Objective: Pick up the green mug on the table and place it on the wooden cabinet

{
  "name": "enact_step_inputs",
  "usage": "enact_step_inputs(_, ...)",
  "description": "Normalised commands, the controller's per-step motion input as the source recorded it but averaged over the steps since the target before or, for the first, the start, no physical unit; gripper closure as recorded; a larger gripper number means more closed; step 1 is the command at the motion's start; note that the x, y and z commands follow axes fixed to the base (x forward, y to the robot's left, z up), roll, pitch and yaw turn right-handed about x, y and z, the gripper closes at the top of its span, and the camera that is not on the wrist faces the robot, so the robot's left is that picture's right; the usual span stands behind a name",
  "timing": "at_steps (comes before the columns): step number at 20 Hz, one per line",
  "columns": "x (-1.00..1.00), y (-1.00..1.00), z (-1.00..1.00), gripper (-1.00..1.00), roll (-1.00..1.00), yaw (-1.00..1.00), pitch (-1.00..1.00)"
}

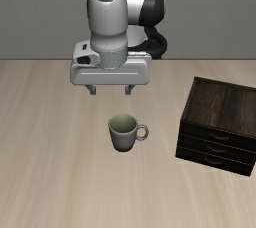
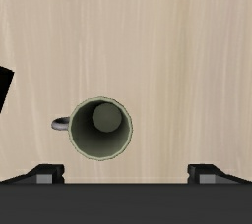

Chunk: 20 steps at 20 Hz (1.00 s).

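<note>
Hand (image 1: 110,91) hovers above the worktop (image 1: 50,152) with its fingers spread wide and nothing between them; it is empty. The green mug (image 1: 123,132) stands upright on the bare worktop at about 5 o'clock from the hand in the exterior view, apart from it, with its handle (image 1: 142,132) pointing to 3 o'clock towards the wooden cabinet (image 1: 218,124).

From the wrist, the mug (image 2: 100,128) lies just ahead of the line between the fingertips and nearer to the finger on the handle's (image 2: 61,124) side; the hand (image 2: 127,173) is not yet centred over it.

This looks like the approach step. I judge the hand should shift over the rim before descending; the handle lies along the closing line, so turn the wrist a quarter or pinch the wall opposite it; go down straight and close only once the fingers straddle the wall, or the mug may tip or skid.
</note>
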Motion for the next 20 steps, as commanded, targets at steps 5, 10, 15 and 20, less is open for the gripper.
enact_step_inputs(5,0.0,0.0,-1.0,-1.0,0.0,0.0,0.0)
enact_step_inputs(10,0.0,0.0,-1.0,-1.0,0.0,0.0,0.0)
enact_step_inputs(15,0.0,0.0,-0.2,1.0,0.0,0.0,0.0)
enact_step_inputs(20,0.0,0.0,0.0,1.0,0.0,0.0,0.0)
